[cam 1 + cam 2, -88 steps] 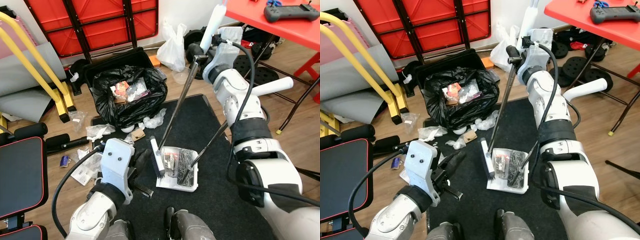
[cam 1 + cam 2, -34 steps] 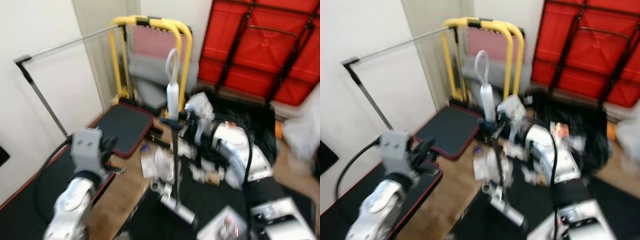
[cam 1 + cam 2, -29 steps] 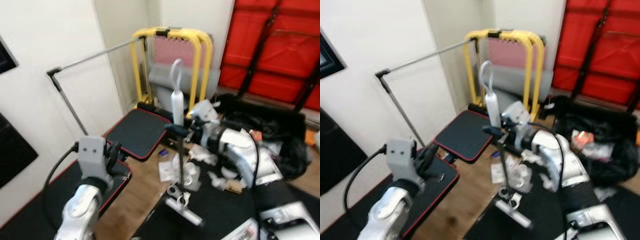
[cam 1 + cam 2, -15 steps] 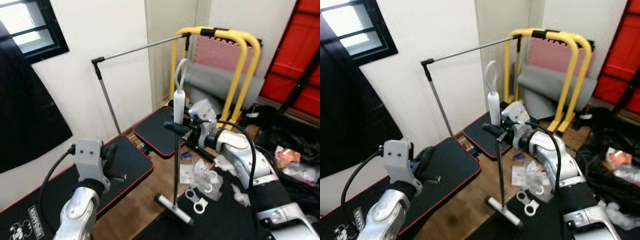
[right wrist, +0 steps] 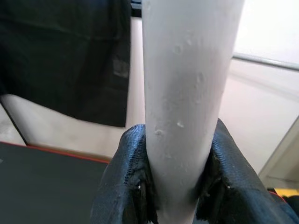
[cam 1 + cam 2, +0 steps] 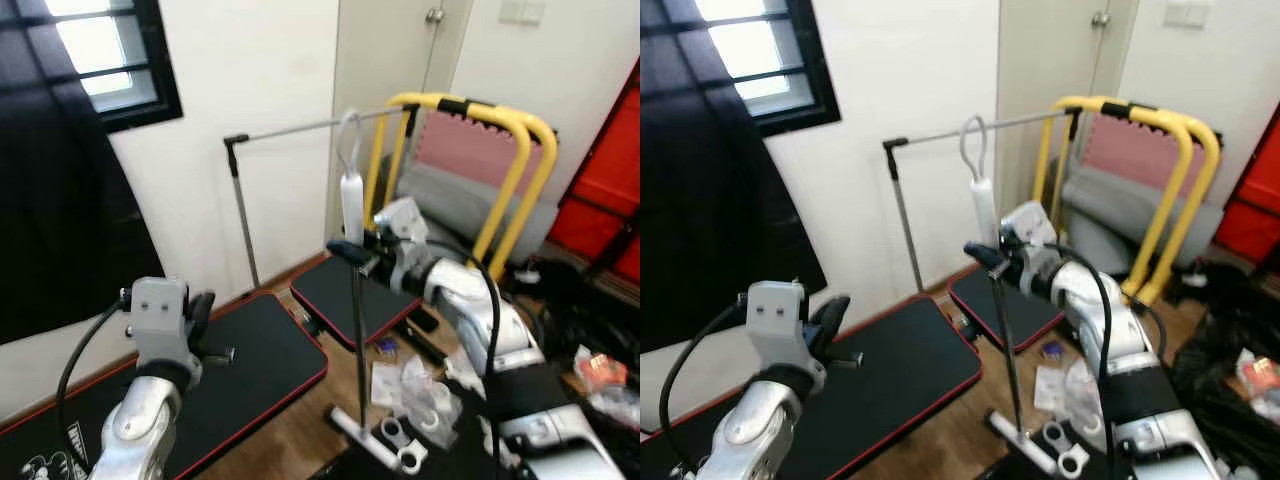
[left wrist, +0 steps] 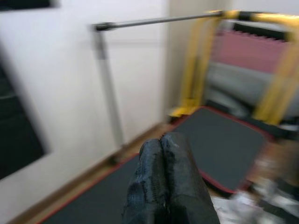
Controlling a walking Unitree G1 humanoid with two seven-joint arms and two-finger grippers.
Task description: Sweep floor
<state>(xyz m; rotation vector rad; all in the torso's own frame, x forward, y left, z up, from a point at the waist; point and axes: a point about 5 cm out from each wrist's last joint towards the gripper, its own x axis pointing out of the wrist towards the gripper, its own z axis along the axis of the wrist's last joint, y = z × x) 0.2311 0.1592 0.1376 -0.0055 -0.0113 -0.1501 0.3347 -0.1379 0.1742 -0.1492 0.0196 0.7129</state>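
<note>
A broom with a white grip [image 6: 351,205], a loop on top and a thin metal rod stands upright in front of me, its head [image 6: 355,443] low over the wooden floor. My right gripper [image 6: 347,251] is shut on it at the base of the white grip; in the right wrist view its black fingers [image 5: 126,182] clamp the grip [image 5: 187,84] from both sides. My left gripper [image 6: 199,308] is raised at the left over a black bench pad. In the left wrist view it [image 7: 162,182] is shut and holds nothing. Plastic litter [image 6: 415,385] lies on the floor by the broom head.
Red-edged black bench pads stand above the floor at left and centre. A metal rail on a post [image 6: 240,190] and a yellow frame [image 6: 500,120] stand against the white wall. A red folded table [image 6: 610,200] and a black rubbish bag [image 6: 1240,360] are at the right.
The camera has swung left, from the rubbish bag and dustpan to the wall with window and door. The broom stays upright in my right gripper. My left arm has lifted.
</note>
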